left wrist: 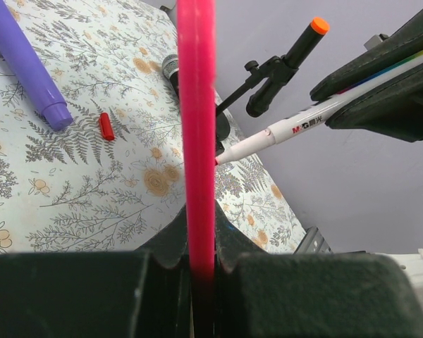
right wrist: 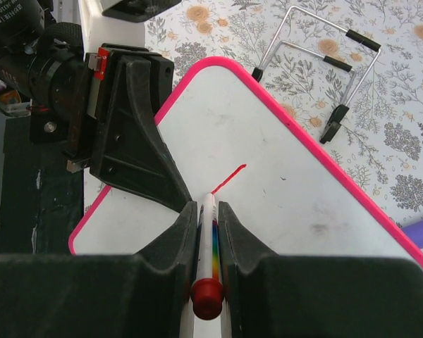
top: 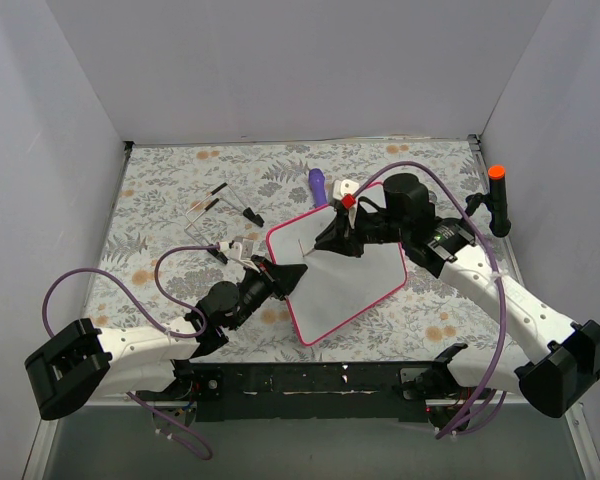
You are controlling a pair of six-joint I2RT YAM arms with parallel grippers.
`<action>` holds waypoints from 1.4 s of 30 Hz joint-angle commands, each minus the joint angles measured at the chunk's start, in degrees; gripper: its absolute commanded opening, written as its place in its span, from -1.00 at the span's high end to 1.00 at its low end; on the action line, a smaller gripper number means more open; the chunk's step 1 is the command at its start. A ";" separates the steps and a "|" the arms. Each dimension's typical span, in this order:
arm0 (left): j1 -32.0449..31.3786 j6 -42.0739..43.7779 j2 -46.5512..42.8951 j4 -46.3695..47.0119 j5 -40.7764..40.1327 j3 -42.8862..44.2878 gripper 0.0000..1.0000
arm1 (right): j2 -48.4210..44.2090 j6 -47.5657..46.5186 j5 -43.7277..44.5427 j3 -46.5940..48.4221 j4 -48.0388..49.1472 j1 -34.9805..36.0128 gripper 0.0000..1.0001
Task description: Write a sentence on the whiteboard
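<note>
The whiteboard (top: 355, 285) is held up tilted above the flowered cloth, white with a pink frame. My left gripper (top: 296, 273) is shut on its left edge; in the left wrist view the pink frame (left wrist: 196, 120) runs straight up between the jaws of the left gripper (left wrist: 197, 236). My right gripper (right wrist: 208, 208) is shut on a white marker (right wrist: 210, 236) with a rainbow stripe and a red end. Its tip rests on the whiteboard (right wrist: 289, 183). Of the sentence, only one short red stroke (right wrist: 230, 177) shows, just beyond the tip. From above, the right gripper (top: 322, 244) sits over the board's upper left part.
A purple pen (top: 318, 186) lies beyond the board's far corner, with a small red cap (left wrist: 106, 126) beside it. A wire stand (top: 220, 215) rests at the left. A black post with an orange tip (top: 497, 195) stands at the right wall.
</note>
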 commanded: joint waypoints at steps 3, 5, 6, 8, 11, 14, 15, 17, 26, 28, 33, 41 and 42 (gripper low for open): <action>-0.20 -0.69 -1.86 9.08 0.59 1.02 1.00 | 1.40 -0.89 0.53 6.31 -0.06 -0.05 0.97; -0.20 -0.96 -1.51 9.51 0.59 0.84 1.00 | 2.19 -0.63 0.71 7.28 0.37 -0.14 0.97; -0.20 -0.96 -1.42 9.52 0.68 0.93 1.00 | 2.45 -0.45 0.79 7.37 0.46 -0.31 0.97; -0.20 -0.96 -1.34 9.69 0.77 0.84 1.00 | 2.89 -0.36 0.88 7.63 0.55 -0.40 0.97; -0.20 -0.96 -1.34 9.87 0.86 0.93 1.00 | 3.42 -0.28 1.58 7.90 0.64 -0.58 0.97; -0.20 -1.22 -1.25 10.31 0.94 0.66 1.00 | 3.95 0.07 1.41 7.72 0.90 -0.58 0.97; -0.20 -1.22 -1.16 10.40 1.03 0.58 1.00 | 4.04 0.25 1.50 7.55 1.08 -0.58 0.97; -0.12 -1.31 -1.07 10.57 1.12 0.49 1.00 | 4.21 0.69 2.20 7.72 1.34 -0.58 0.97; -0.11 -1.57 -0.55 11.01 1.47 0.40 1.00 | 4.83 2.97 3.43 8.69 2.84 -2.33 0.97; -0.20 -1.57 -0.54 11.10 1.47 0.49 1.00 | 4.65 3.06 3.43 8.52 3.01 -2.60 0.97; -0.20 -1.57 -0.46 11.19 1.47 0.57 1.00 | 4.22 3.15 3.70 7.90 2.93 -3.13 0.97; -0.11 -1.13 -1.51 10.31 1.03 0.58 1.00 | 2.55 0.96 3.96 5.27 0.73 -3.39 0.97; -0.20 -1.13 -1.60 10.31 0.95 0.57 1.00 | 2.20 0.78 4.05 4.91 0.55 -3.39 0.97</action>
